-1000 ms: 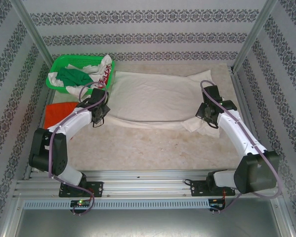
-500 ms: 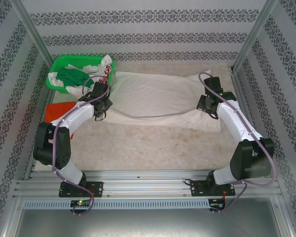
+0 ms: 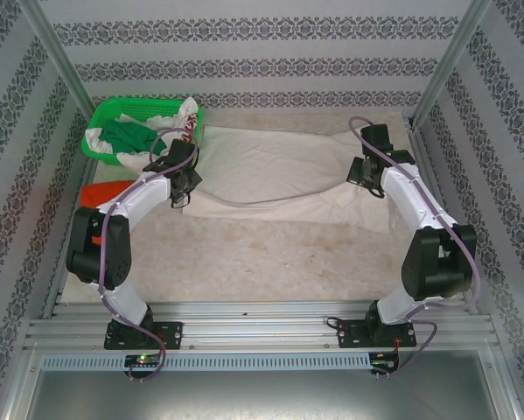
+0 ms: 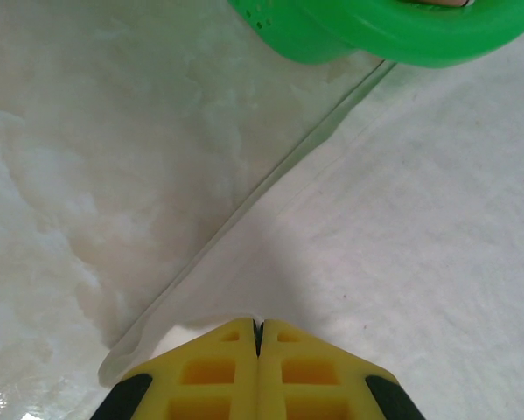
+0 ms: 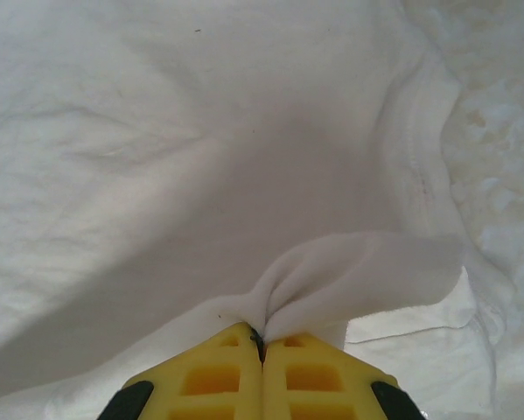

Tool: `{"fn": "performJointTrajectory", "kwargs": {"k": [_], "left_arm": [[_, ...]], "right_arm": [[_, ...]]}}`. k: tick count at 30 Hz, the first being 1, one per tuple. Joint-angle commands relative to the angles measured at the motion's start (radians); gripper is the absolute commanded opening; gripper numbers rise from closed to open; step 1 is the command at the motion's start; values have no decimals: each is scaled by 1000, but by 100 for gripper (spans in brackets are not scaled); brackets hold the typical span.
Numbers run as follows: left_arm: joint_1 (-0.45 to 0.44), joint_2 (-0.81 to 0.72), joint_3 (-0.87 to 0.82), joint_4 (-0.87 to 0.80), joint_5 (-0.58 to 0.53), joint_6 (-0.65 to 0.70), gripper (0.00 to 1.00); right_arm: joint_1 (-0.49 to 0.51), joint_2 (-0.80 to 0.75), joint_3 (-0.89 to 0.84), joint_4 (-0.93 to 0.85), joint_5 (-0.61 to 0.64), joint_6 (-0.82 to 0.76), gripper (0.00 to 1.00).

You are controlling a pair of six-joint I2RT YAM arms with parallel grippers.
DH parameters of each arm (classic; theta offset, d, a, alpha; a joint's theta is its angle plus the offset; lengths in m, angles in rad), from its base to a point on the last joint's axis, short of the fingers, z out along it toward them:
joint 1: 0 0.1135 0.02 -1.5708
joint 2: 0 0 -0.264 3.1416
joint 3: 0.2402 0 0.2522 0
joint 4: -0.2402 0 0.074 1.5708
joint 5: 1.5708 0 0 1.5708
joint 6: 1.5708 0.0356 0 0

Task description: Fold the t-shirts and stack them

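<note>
The white shirt (image 3: 279,166) lies spread across the far half of the table (image 3: 270,254), long side running left to right. Its near edge is pinched at both ends.

At the left end, the left gripper (image 3: 183,185) has its jaws pressed together on the shirt's corner. In the left wrist view, the yellow fingers (image 4: 305,372) meet with no gap at the left gripper (image 4: 258,325), and the white shirt (image 4: 401,219) spreads out to the right of a straight hem.

At the right end, the right gripper (image 3: 365,178) is clamped on a bunched fold. In the right wrist view, the cloth puffs out just past the right gripper (image 5: 262,334), and the rest of the white shirt (image 5: 183,131) lies wrinkled beyond it. Its seamed edge meets the bare table (image 5: 498,131) on the right.

The orange shirt (image 3: 100,191) lies at the table's left edge, beside the left arm and apart from the white one.

The basket (image 3: 104,109) sits at the far left corner, just beyond the left gripper, with crumpled clothes (image 3: 126,136) inside. In the left wrist view, the basket (image 4: 375,35) has its green rim over the shirt's far edge.
</note>
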Motion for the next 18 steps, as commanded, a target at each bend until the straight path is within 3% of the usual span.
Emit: {"fn": "performJointTrajectory", "kwargs": {"k": [1,18], "left_arm": [[9,25,38,-39,-30,26,0],[23,80,104,-60,-37,40,0]], "right_arm": [[-13,26,43,19,2,-26,0],[-22,103,123,18,43,-44,0]]}}
